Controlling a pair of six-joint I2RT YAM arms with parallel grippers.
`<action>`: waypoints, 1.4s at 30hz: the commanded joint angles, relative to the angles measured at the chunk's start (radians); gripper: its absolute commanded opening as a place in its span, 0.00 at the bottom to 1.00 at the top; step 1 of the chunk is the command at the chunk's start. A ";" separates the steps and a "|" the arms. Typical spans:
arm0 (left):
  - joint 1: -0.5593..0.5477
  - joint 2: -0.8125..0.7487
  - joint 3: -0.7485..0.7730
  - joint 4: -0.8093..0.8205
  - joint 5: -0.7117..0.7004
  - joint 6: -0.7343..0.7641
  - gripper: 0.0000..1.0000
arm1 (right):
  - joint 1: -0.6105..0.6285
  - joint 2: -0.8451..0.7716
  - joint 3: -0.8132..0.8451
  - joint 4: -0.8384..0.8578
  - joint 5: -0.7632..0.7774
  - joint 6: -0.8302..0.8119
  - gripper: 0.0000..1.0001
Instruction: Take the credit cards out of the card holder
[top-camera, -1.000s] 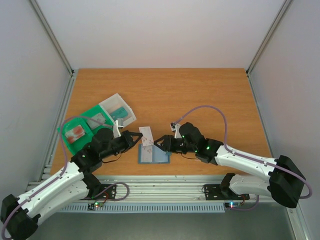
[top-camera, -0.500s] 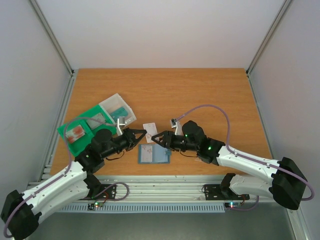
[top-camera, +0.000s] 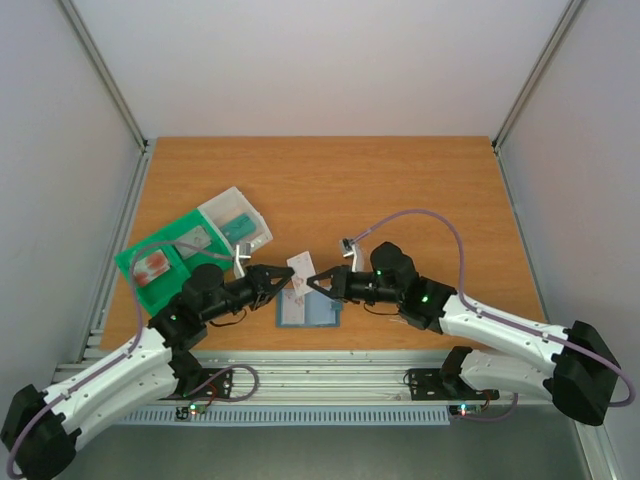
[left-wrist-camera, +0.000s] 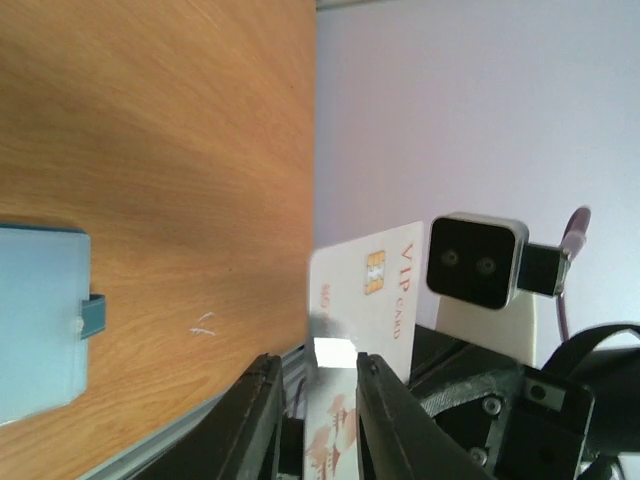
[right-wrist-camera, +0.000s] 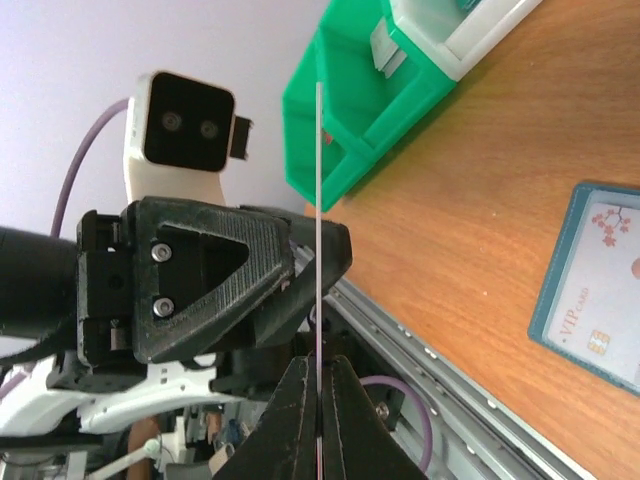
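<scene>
A whitish credit card (top-camera: 298, 272) printed "VIP CARD" hangs above the table between my two grippers. My right gripper (top-camera: 312, 281) is shut on its edge; in the right wrist view the credit card (right-wrist-camera: 318, 240) shows edge-on, running up out of the closed right gripper (right-wrist-camera: 318, 365). My left gripper (left-wrist-camera: 315, 362) stands open around the credit card's (left-wrist-camera: 365, 290) other end, with a gap beside one finger. The slate-blue card holder (top-camera: 308, 313) lies open on the table just below them, with another credit card (right-wrist-camera: 612, 300) in it. Its tab clasp (left-wrist-camera: 92, 315) shows in the left wrist view.
A green tray (top-camera: 160, 262) with a clear box (top-camera: 238, 222) stands at the left, behind my left arm. The metal rail (top-camera: 330, 375) runs along the near table edge, close under the card holder.
The right gripper has moved in and shut on the credit card. The left gripper, shut on it before, has opened. The right gripper has risen slightly away from the card holder.
</scene>
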 joint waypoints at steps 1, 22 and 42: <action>-0.001 -0.052 0.073 -0.084 0.046 0.067 0.25 | 0.006 -0.083 -0.008 -0.091 -0.047 -0.096 0.01; -0.002 -0.127 0.226 -0.417 0.489 0.481 0.67 | 0.005 -0.261 0.252 -0.873 -0.329 -0.671 0.01; -0.002 -0.057 0.170 -0.301 0.675 0.500 0.26 | 0.005 -0.171 0.222 -0.679 -0.461 -0.584 0.01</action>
